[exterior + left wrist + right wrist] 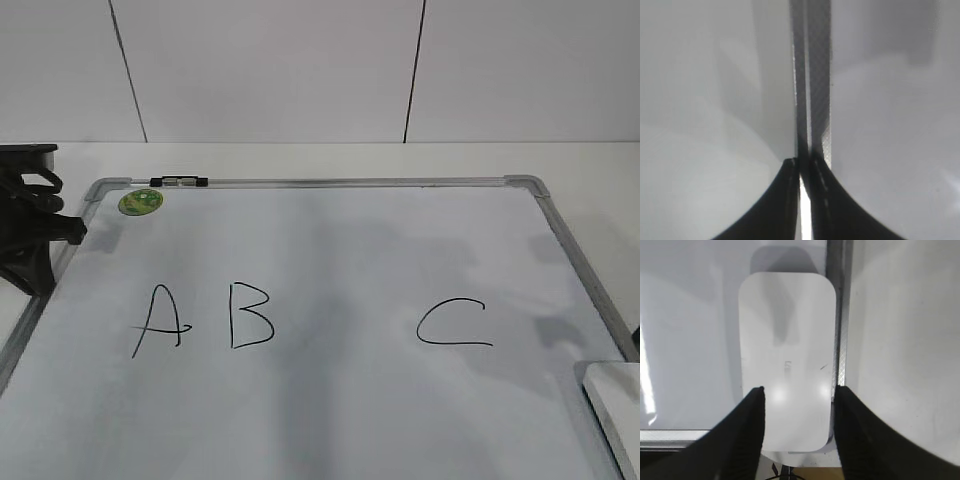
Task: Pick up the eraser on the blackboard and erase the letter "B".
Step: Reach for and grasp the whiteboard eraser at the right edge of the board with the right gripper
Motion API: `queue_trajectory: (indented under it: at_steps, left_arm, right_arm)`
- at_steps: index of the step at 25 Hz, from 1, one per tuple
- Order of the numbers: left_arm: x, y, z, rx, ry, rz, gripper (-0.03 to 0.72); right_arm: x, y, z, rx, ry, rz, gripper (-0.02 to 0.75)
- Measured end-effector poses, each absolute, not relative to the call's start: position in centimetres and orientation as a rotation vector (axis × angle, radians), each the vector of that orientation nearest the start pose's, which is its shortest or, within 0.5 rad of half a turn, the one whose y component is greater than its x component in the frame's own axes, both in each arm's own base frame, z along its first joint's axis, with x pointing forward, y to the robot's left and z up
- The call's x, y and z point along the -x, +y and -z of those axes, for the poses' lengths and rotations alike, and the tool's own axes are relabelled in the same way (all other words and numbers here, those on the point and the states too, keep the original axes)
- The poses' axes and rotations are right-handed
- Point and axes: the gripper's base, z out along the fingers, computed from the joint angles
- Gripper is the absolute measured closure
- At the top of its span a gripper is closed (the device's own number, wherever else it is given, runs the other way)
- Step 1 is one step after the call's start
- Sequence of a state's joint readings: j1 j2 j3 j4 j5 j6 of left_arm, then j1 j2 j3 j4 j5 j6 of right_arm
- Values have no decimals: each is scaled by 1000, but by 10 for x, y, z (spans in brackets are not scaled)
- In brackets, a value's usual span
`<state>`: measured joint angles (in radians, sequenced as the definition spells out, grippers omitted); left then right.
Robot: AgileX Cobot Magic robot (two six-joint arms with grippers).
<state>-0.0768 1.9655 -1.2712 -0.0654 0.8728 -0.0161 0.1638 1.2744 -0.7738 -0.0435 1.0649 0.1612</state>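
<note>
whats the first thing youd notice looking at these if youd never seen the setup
The black letters A, B and C drawn in a row across the big whiteboard stand out first, with a round green sticker at its far left corner. Next, in the right wrist view, the white eraser lies at the board's edge, with the right gripper above it.

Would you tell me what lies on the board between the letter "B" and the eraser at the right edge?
In the exterior view, the letter "C" lies between the letter "B" and the eraser; the rest of that stretch of blackboard is bare.
</note>
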Motion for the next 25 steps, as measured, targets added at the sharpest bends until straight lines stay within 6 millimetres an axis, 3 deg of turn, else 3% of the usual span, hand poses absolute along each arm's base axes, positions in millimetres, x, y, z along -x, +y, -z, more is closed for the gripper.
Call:
queue_trajectory:
  at_steps: [2, 6, 9, 19, 25]
  left_arm:
    - [-370, -33, -153, -32, 3052, 86, 651]
    - [-370, -33, -153, -35, 3052, 81, 651]
    - [-370, -33, -153, -35, 3052, 81, 651]
    - [-369, -33, -153, -38, 3058, 79, 651]
    - [-369, -33, -153, -38, 3058, 79, 651]
  right_arm:
    - [-200, 30, -232, 34, 3044, 36, 346]
    - [-203, 30, -227, 33, 3067, 38, 150]
    - [-207, 31, -220, 35, 3090, 44, 95]
    - [-223, 34, -195, 37, 3146, 56, 108]
    - [-224, 34, -192, 37, 3148, 55, 162]
